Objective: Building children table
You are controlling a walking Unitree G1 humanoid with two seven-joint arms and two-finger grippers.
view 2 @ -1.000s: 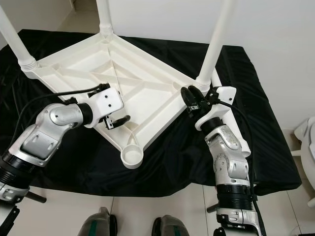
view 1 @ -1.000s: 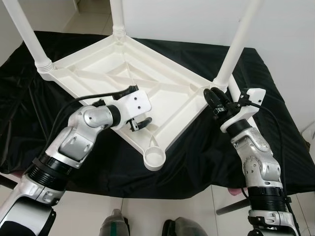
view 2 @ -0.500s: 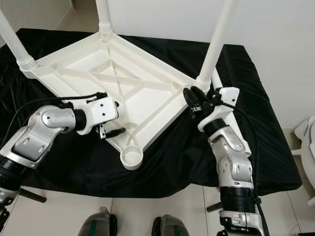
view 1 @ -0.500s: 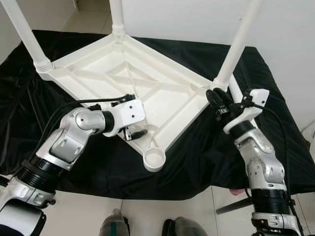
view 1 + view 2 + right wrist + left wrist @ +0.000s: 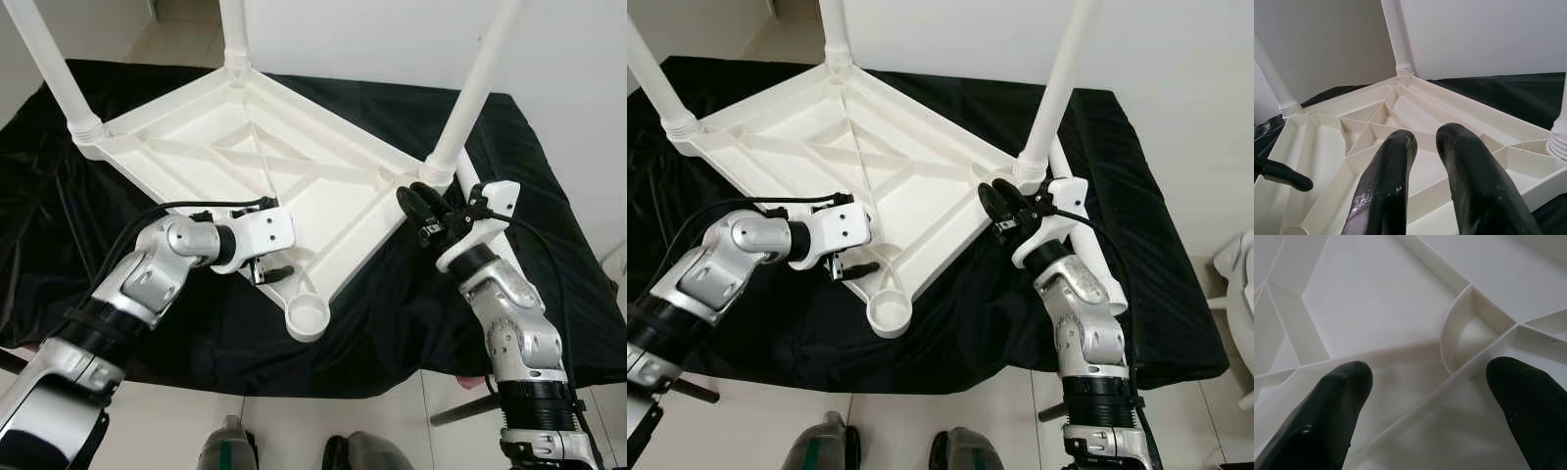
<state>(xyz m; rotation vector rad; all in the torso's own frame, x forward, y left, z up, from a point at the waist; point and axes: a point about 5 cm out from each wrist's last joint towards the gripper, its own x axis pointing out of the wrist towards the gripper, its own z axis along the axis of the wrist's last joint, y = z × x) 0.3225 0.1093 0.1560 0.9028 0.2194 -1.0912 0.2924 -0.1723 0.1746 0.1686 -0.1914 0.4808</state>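
Observation:
The white children's table (image 5: 323, 211) lies upside down on a black cloth. Three white legs stand in its corners: far left (image 5: 54, 64), back (image 5: 233, 29) and right (image 5: 475, 83). The near corner socket (image 5: 307, 318) is empty. My left gripper (image 5: 272, 272) is open over the ribbed underside just beside that socket; its fingers (image 5: 1327, 421) are spread wide above the ribs. My right gripper (image 5: 416, 201) is slightly open with nothing in it. It hovers at the table's right corner next to the right leg's base, pointing across the underside (image 5: 1376, 122).
The black cloth (image 5: 421, 304) covers a low platform whose front edge runs just before my feet (image 5: 230, 450). A white wall stands behind. A white strip (image 5: 468, 181) shows behind my right wrist. A white object (image 5: 1236, 264) sits on the floor at the right.
My left arm has dropped its elbow and the left gripper has slid nearer the table's near edge. The right gripper has moved slightly left toward the table's right corner.

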